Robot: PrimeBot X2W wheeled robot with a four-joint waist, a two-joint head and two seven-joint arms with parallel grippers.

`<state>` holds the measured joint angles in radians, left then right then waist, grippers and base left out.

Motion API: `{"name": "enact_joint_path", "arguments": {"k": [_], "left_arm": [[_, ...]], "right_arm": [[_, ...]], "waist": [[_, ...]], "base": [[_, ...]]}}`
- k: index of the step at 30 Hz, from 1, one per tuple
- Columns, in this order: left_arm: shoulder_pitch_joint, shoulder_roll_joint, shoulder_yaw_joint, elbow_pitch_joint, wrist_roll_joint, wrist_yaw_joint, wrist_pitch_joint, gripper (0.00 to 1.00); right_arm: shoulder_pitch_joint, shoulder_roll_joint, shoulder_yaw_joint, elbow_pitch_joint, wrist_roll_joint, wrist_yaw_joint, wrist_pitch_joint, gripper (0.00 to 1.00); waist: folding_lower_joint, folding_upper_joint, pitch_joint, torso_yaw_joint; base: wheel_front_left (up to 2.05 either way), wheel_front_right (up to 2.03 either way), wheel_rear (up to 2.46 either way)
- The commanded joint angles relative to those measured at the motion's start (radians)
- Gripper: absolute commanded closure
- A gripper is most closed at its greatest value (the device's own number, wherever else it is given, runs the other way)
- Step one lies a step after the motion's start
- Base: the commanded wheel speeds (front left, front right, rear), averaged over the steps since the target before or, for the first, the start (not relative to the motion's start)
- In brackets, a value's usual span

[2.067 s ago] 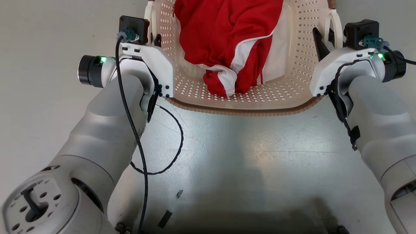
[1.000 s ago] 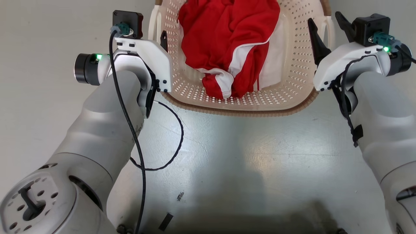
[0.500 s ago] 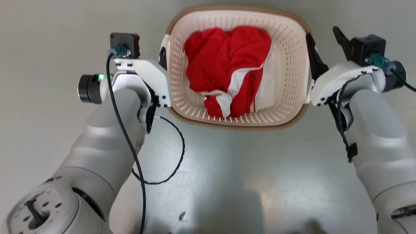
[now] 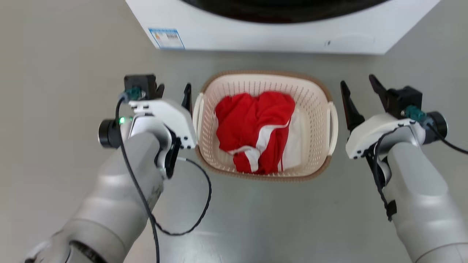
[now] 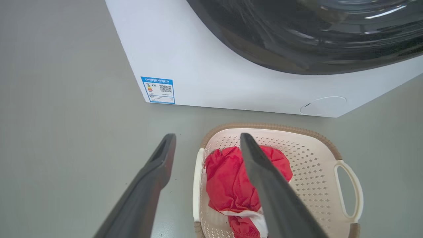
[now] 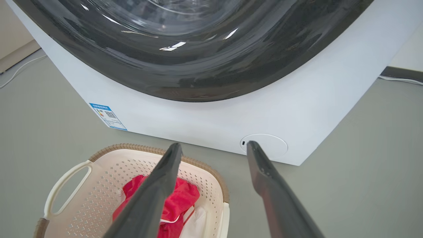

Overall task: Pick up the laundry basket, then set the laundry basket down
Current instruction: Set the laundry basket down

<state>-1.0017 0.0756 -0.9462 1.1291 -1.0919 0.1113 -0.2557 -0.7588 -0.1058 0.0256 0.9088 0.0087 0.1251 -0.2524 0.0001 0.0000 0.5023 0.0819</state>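
- The laundry basket point(image 4: 316, 109) is sitting on the grey floor point(image 4: 65, 73), just in front of the white washing machine point(image 4: 256, 36), and is holding a red-and-white garment point(image 4: 256, 124).
- The left gripper point(image 4: 173, 93) is hovering just beside the basket's left side, fingers spread wide, gripping nothing.
- The right gripper point(image 4: 362, 93) is hovering near the right side, equally wide and empty.

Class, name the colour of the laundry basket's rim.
Brown rim, woven-look, on the laundry basket; best in the head view.
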Motion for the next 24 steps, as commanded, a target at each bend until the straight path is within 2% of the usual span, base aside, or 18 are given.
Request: {"name": "enact_joint_path", "arguments": {"k": [1,7,24], "left_arm": [[0.036,0.039,0.053,-0.036,0.035,0.008,-0.006,0.0],[0.129,0.072,0.142,-0.086,0.113,0.008,-0.006,0.0],[0.317,0.097,0.344,-0.231,0.279,-0.002,-0.006,0.0]], "right_arm": [[0.044,0.018,0.015,-0.03,-0.007,0.006,-0.009,0.0],[0.091,0.017,0.023,-0.057,0.001,0.006,-0.009,0.0],[0.226,-0.008,0.004,-0.168,0.037,0.006,-0.009,0.0]], "waist": [[-0.0001,0.0,-0.083,0.005],[-0.0001,0.0,-0.167,0.0],[-0.0001,0.0,-0.313,-0.001]], "base": [[0.0,0.0,0.0],[0.0,0.0,0.0],[0.0,0.0,0.0]]}}
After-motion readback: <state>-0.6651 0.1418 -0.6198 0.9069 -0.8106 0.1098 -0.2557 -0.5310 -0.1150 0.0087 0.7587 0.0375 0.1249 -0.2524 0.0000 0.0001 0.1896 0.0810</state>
